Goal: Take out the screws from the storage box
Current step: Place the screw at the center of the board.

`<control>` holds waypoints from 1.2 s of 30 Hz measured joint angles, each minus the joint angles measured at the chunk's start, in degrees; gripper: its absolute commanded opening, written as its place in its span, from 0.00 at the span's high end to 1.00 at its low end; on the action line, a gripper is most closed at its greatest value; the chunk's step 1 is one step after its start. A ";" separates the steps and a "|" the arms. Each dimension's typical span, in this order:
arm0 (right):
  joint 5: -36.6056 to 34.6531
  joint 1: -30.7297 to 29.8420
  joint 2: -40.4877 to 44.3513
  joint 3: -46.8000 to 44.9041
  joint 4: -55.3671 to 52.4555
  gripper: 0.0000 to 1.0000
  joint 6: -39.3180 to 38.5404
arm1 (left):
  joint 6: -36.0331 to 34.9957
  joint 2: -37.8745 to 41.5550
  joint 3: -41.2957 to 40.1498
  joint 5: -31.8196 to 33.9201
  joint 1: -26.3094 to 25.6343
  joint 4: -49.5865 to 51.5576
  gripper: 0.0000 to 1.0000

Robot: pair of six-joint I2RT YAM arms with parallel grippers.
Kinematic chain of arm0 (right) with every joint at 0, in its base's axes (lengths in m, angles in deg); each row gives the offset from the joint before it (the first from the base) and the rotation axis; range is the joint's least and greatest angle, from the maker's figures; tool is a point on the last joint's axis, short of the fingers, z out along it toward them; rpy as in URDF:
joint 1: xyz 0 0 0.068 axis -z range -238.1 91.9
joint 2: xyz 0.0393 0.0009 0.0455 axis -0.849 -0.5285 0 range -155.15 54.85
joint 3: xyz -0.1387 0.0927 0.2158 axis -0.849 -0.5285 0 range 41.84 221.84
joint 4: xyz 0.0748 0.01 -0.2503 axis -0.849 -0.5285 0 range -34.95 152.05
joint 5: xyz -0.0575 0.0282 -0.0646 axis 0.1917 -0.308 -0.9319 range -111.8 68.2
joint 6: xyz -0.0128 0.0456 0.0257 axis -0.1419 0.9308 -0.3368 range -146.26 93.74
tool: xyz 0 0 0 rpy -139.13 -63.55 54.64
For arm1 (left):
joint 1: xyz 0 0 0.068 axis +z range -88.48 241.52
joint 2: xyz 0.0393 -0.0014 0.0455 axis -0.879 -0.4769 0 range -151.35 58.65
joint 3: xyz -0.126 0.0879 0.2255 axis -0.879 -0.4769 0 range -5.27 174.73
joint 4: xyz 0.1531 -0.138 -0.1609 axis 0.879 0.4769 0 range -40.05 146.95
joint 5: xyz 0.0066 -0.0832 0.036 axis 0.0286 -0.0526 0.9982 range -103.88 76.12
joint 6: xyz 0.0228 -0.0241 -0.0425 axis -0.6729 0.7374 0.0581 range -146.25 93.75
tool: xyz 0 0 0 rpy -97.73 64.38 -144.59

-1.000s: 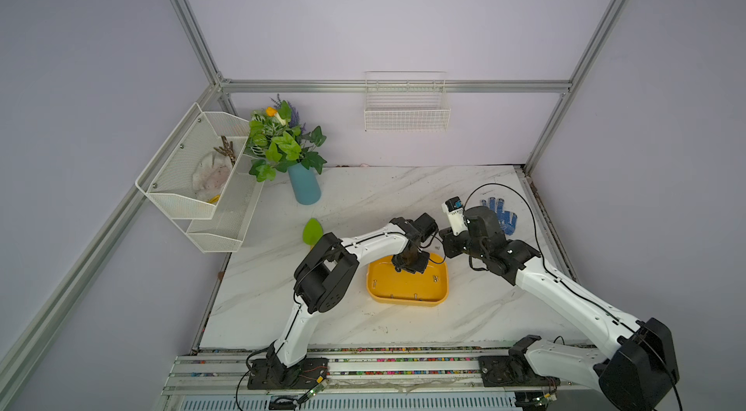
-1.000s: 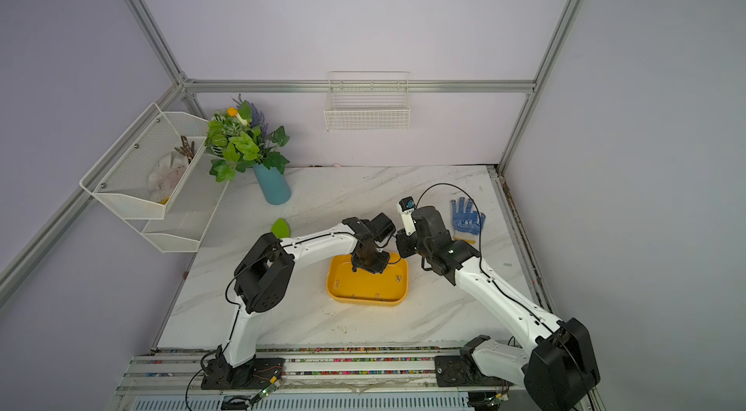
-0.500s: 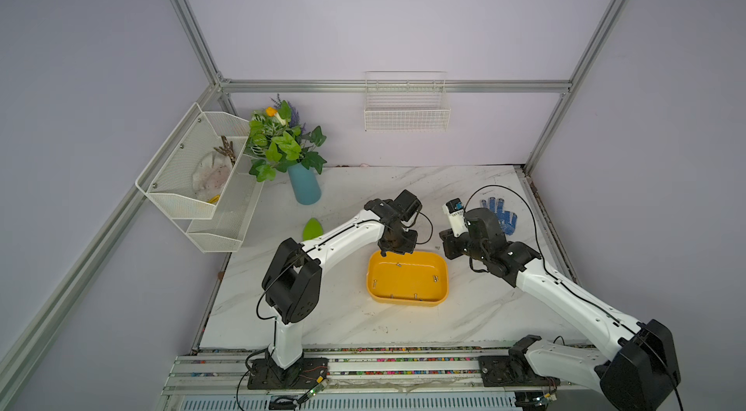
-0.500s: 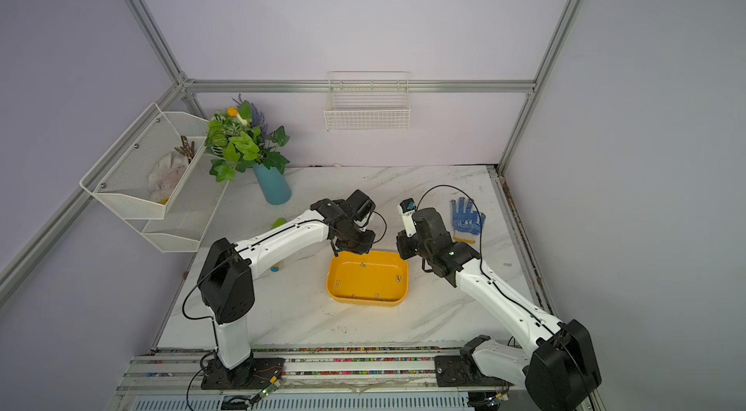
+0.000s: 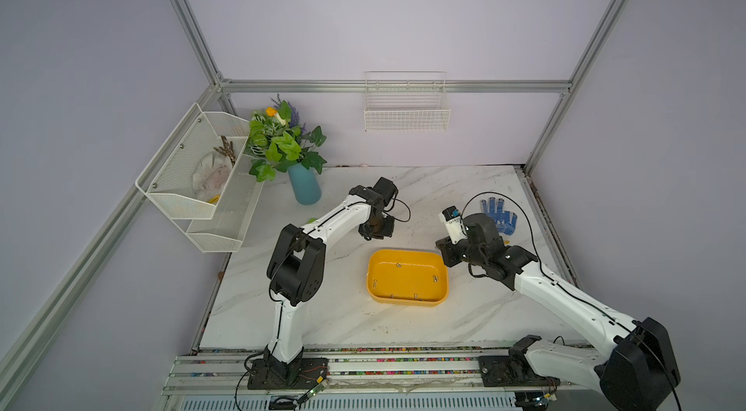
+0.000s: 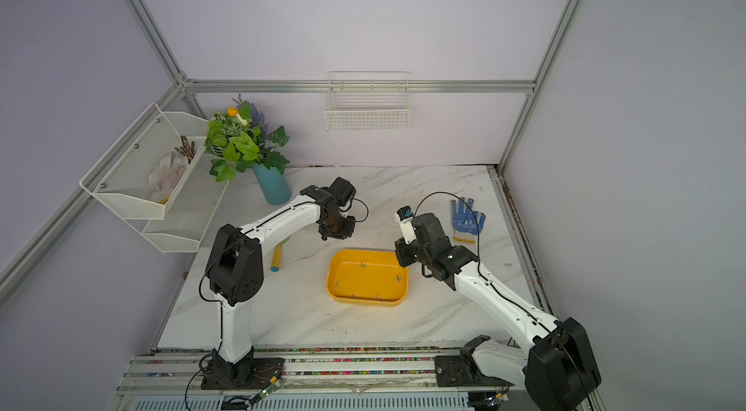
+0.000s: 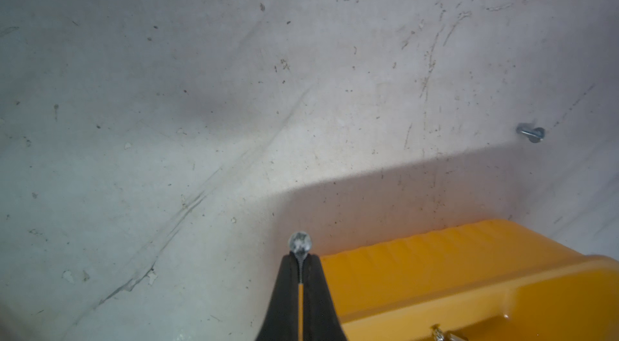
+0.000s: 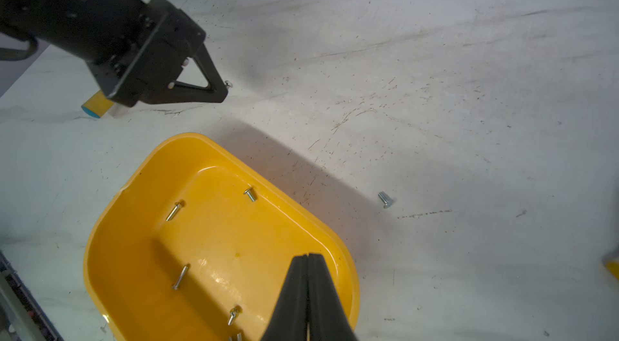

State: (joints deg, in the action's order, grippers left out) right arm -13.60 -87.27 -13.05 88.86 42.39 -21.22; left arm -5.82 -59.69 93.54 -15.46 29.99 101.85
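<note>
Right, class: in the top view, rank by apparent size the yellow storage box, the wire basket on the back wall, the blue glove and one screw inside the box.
1 and 2, unranked: storage box and wire basket look about the same size.
3. blue glove.
4. screw, barely a speck.

Soft, even light fills the enclosure in both top views, the lilac walls matte and the arms leaving only faint shadows on the worktop (image 5: 343, 324); fine detail there is slightly soft. In the right wrist view, the storage box (image 8: 134, 218) throws a broad, soft-edged shadow across the pale surface, and its glossy floor carries small highlights. Light is uneven in the left wrist view, a bright patch of worktop meeting the box's shadow (a fainter grey smudge lies farther out); the left hand (image 7: 300, 257) is a dark silhouette, the screw (image 7: 300, 242) in it glinting, the box rim blurred.
</note>
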 measured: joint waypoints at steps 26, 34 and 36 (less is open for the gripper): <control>3.04 -10.49 -18.49 2.05 2.27 0.77 -6.34 | -3.32 -5.05 -2.12 -0.35 1.64 -3.87 0.99; 2.73 -11.43 -22.64 3.96 3.91 0.72 -6.60 | -2.89 -5.05 -4.63 -1.68 1.64 -5.42 0.92; 2.51 -11.58 -24.00 4.33 4.22 0.71 -6.86 | -2.91 -5.03 -5.11 -1.86 1.64 -5.79 0.89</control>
State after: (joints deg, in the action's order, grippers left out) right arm -11.08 -98.85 -37.05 93.19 46.60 -28.09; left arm -8.73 -64.72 88.42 -17.32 31.63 96.06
